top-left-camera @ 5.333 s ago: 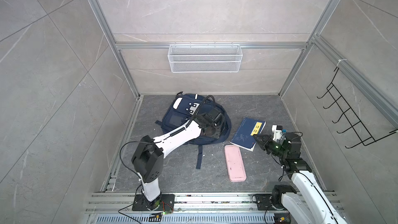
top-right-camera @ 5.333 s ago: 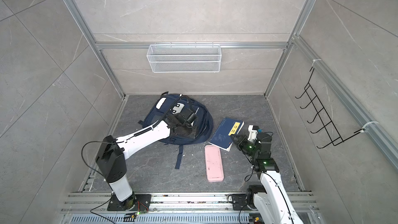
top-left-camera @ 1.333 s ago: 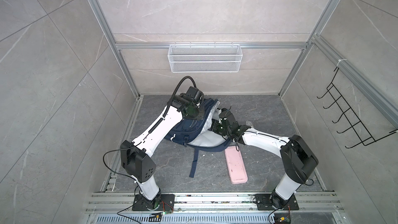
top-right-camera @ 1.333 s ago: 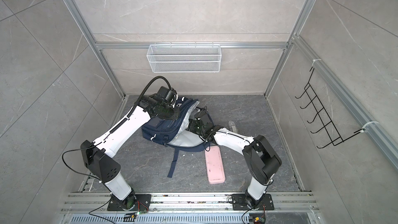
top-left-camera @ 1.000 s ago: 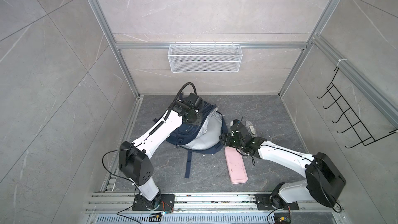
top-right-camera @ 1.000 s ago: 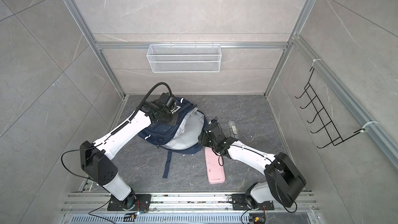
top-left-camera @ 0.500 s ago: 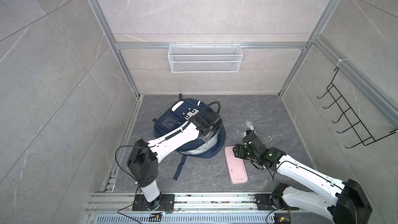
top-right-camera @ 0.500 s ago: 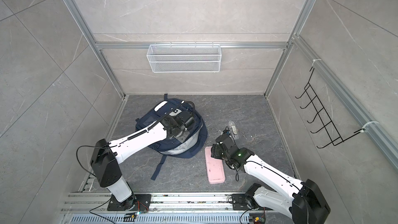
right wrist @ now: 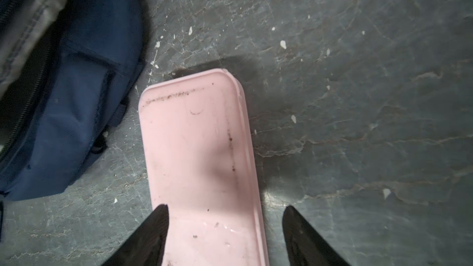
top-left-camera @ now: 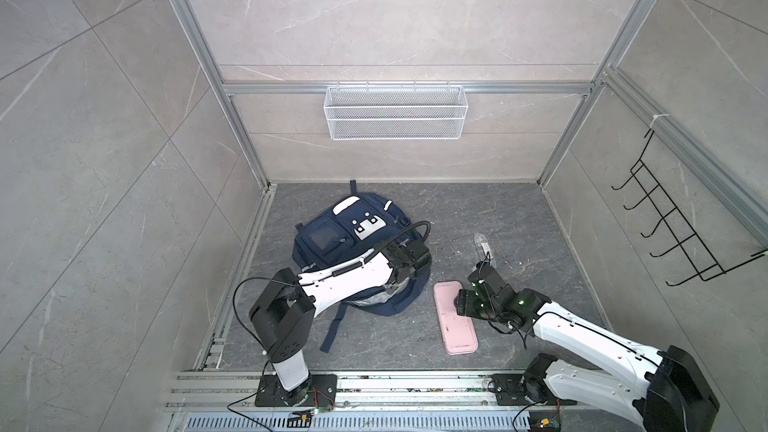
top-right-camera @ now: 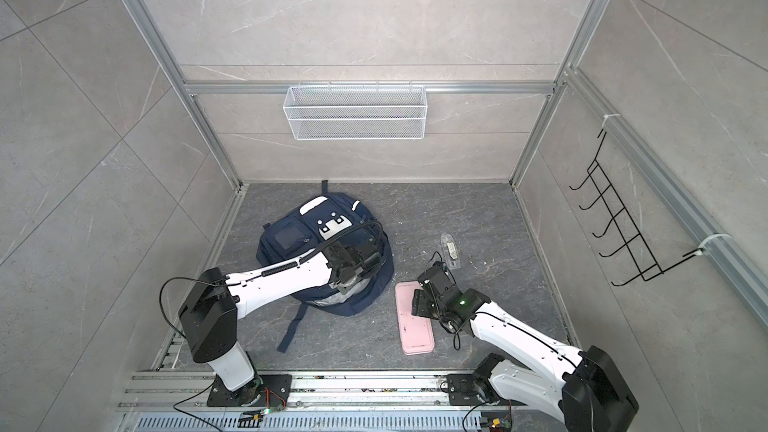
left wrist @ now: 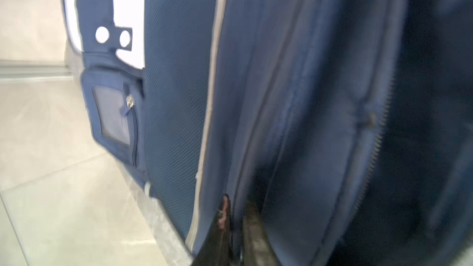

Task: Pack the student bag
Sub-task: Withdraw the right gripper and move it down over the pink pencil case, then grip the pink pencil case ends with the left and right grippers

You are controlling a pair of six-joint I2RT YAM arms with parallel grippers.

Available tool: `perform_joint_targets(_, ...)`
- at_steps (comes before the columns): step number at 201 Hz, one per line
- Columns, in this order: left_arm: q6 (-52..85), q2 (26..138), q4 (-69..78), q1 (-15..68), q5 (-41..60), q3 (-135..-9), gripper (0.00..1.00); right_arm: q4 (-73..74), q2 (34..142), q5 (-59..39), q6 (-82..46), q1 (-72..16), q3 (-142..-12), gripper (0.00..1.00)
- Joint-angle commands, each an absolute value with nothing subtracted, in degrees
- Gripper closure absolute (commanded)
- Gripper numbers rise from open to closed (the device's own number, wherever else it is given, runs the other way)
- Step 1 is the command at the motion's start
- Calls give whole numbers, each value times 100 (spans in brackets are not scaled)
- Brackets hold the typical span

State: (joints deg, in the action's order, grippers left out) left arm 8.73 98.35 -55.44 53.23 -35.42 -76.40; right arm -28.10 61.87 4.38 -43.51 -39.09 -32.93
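Dark grey marbled floor (top-left-camera: pixel 519 218), pale tiled walls (top-left-camera: pixel 374 14), a white wire basket (top-left-camera: pixel 395 114) on the back wall and a black hook rack (top-left-camera: pixel 681 222) on the right-hand wall.

Left gripper (left wrist: pixel 238 216): the two dark fingertips (left wrist: pixel 223 222) sat a narrow slit apart, pressed against the student bag (left wrist: pixel 176 98) at a seam next to a zip. The view was blurred, so it could not be told whether fabric was pinched between them. In both top views the left arm (top-left-camera: pixel 345 280) reached across the near part of the bag with its wrist over the bag's right half.

Student bag (top-left-camera: pixel 332 238) (top-right-camera: pixel 291 238) lay flat on the floor, left of centre, close to the back wall. White patches faced up, and one dark strap (top-left-camera: pixel 332 330) trailed toward the front rail.

Right gripper (right wrist: pixel 225 207) (top-left-camera: pixel 457 305): jaws were spread wide and held nothing. It hovered over the far half of the pink case (right wrist: pixel 199 149), one finger above the case, the other out over bare floor past the case's edge. Contact could not be told.

Pink case (top-left-camera: pixel 455 326) (top-right-camera: pixel 415 326) lay flat, just right of the bag (right wrist: pixel 76 98), near but not touching it.

A small clear item (top-left-camera: pixel 484 247) (top-right-camera: pixel 450 252) lay on the floor beyond the right gripper, apart from both case and bag.
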Motion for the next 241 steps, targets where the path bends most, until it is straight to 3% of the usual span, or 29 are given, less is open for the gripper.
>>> perform_joint_targets(1,1123,9472,-5854,5176,-3897,-7650,72,-2660,6331,333,-4371,-3898,-3192,27)
perform_joint_targets(50,1955,8998,-6000,5227,-3547,-7949,63,-2413,6583,238,-4318,-3902,-3096,28)
perform_joint_targets(72,2359,8499,-5634,5272,-2815,-7874,60,-2342,6609,213,-4319,-3902,-3030,28)
perform_joint_targets(85,2553,8185,-5281,5273,-2258,-7670,52,-2306,6609,170,-4301,-3902,-2991,28)
perform_joint_targets(113,3103,7844,-4567,5268,-1052,-7255,43,-1998,6596,-120,-4207,-3902,-2833,28)
perform_joint_targets(151,3879,7990,-3403,5397,146,-6499,43,-1822,6733,-391,-4218,-3902,-2783,29)
perform_joint_targets(241,4875,9188,-1928,6216,358,-5921,42,-1699,6003,-920,-4413,-3877,-2404,30)
